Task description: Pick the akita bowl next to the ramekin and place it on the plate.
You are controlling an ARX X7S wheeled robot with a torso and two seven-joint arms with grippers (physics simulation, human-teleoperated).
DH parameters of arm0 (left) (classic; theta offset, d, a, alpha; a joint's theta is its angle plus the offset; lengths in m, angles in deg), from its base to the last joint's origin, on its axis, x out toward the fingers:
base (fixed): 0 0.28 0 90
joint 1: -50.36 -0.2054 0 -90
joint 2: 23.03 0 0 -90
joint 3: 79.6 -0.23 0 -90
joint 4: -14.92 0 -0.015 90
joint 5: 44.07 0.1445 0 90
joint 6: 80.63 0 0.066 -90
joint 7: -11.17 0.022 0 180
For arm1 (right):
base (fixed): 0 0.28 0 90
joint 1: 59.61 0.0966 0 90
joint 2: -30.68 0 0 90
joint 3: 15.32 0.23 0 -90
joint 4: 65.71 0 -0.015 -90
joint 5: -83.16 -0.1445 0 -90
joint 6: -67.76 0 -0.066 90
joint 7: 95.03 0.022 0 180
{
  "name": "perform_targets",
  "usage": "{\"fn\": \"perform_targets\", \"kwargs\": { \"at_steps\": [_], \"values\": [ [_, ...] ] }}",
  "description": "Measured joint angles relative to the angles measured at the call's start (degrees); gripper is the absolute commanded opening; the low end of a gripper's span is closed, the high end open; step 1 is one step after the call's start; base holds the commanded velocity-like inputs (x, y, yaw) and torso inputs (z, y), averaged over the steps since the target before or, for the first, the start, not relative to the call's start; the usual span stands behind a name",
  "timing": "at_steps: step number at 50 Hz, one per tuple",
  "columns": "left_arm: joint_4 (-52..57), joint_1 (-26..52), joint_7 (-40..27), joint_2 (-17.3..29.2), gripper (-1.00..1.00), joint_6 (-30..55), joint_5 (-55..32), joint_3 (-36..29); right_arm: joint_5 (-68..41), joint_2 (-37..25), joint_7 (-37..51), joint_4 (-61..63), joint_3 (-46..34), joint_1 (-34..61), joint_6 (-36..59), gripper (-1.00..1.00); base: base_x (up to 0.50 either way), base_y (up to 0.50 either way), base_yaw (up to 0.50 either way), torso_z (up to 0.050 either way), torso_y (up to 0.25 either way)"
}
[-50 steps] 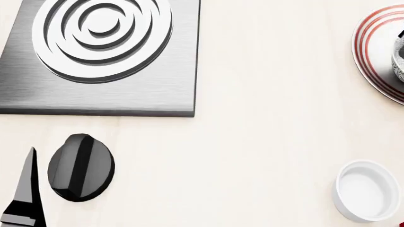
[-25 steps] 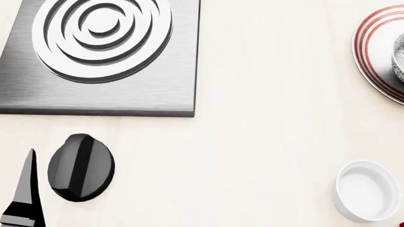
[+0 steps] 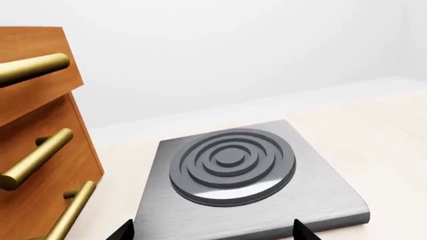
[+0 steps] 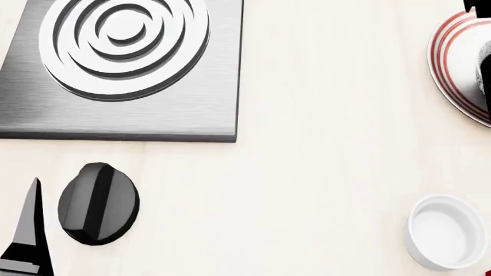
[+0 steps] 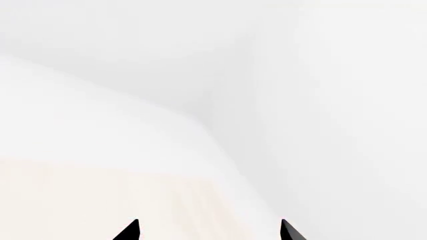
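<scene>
Since the earlier frame, a dark object has come in at the top right edge above the plate (image 4: 449,52), and the akita bowl (image 4: 484,72) is now only a pale grey speckled part on that plate. Your right gripper (image 5: 208,231) and left gripper (image 3: 212,231) show spread, empty tips. The ramekin (image 4: 445,231) sits apart, nearer you.

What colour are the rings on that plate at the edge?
Red rings on a white plate, seen best in the head view, where it is partly cut off.
</scene>
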Motion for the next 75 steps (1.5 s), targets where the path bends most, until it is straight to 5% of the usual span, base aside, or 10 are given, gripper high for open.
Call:
{"fn": "perform_targets", "kwargs": {
  "at_steps": [41,75],
  "values": [
    [0.9,-0.1,-0.4,-0.2,1.0,0.6,0.0,0.3,8.0,-11.5,13.7,33.0,-3.5,-9.0,-6.8,1.0,0.0,0.0,0.0,0.0,0.0],
    [1.7,0.4,-0.7,-0.2,1.0,1.0,-0.7,0.8,17.2,-14.1,22.7,50.4,-7.6,-14.5,-5.8,1.0,0.0,0.0,0.0,0.0,0.0]
  ]
}}
